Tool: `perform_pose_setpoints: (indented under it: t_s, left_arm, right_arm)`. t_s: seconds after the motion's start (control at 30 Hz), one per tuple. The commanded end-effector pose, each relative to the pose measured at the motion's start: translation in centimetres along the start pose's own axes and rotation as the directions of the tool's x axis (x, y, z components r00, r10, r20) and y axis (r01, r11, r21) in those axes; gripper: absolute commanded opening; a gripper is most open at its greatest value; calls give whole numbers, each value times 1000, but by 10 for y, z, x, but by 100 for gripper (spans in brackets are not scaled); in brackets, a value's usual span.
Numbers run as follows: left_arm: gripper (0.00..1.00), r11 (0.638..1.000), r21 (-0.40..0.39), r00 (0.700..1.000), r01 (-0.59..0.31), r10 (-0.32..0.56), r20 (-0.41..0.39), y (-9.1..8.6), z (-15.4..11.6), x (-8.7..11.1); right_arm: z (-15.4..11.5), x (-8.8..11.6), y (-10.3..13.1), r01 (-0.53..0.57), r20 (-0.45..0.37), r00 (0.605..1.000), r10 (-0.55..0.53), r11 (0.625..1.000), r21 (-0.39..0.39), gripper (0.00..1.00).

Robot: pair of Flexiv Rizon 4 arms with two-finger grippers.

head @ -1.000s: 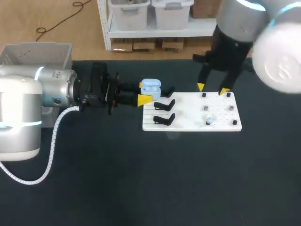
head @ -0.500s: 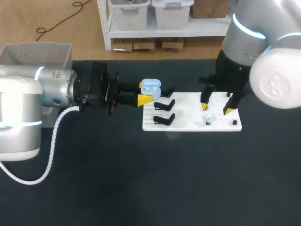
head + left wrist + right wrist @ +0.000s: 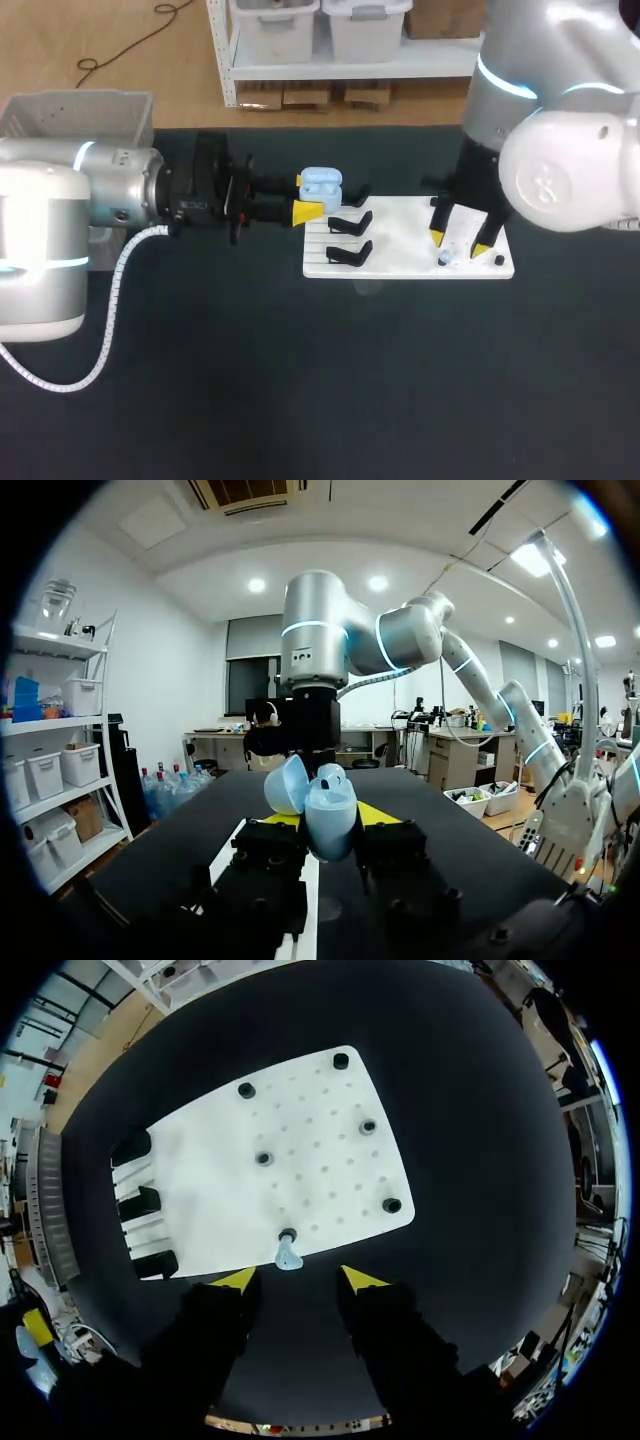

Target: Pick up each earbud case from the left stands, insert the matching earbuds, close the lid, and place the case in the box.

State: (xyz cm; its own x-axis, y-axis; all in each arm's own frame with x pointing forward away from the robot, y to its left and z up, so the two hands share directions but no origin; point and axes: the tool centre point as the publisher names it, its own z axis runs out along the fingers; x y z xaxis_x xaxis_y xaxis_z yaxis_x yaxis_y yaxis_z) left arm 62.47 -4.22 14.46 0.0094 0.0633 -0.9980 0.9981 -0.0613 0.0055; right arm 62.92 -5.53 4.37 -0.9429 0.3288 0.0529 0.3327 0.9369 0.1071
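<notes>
Currently, at the far left, the box is sitting by the table's corner, well apart from the work. The left arm is lying level and reaching toward the middle. The left gripper is clamping the case between its 2 yellow tips, at the far end of the row of stands. The case is pale blue, and its lid is standing open, tilted back on its hinge. Judgement: the case is likely handling as a light, stiff, smooth plastic shell. A grip across the lower body, as now, is leaving the lid and the wells free, whereas pressure on the lid would be risking the hinge. 2 black stands are showing bare on the white board.

Further right, 1 earbud is sitting on a peg by the board's front edge. Judgement: it is looking tiny, light, hard and slippery, and apt to flick away under an off-centre pinch. The sound hold is across its body from 2 sides, lifting straight off the peg. The right arm is coming in from the right and pointing down. The right gripper is hanging over the earbud with its fingers apart, 1 tip to either side, not closed on anything.
</notes>
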Motion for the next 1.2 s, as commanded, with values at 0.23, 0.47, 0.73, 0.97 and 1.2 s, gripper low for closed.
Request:
perform_pose_setpoints:
  t_s: [0.23,0.47,0.73,0.97,1.2]
  left_arm:
    - [0,1000,-5,1000,-2,2,1,-1,0,0]
    - [0,1000,-5,1000,-2,2,1,-1,0,0]
    - [0,1000,-5,1000,-2,2,1,-1,0,0]
    - [0,1000,-5,1000,-2,2,1,-1,0,0]
    - [0,1000,-5,1000,-2,2,1,-1,0,0]
  right_arm:
    - [16,9,2,-10,45,999,10,1000,13,50]
    - [21,2,7,-30,60,998,30,999,11,50]
    - [27,-9,10,-75,69,995,75,997,-1,49]
    - [29,-11,14,-106,68,992,106,994,-4,47]
    - [29,-12,14,-135,69,988,135,991,-7,46]
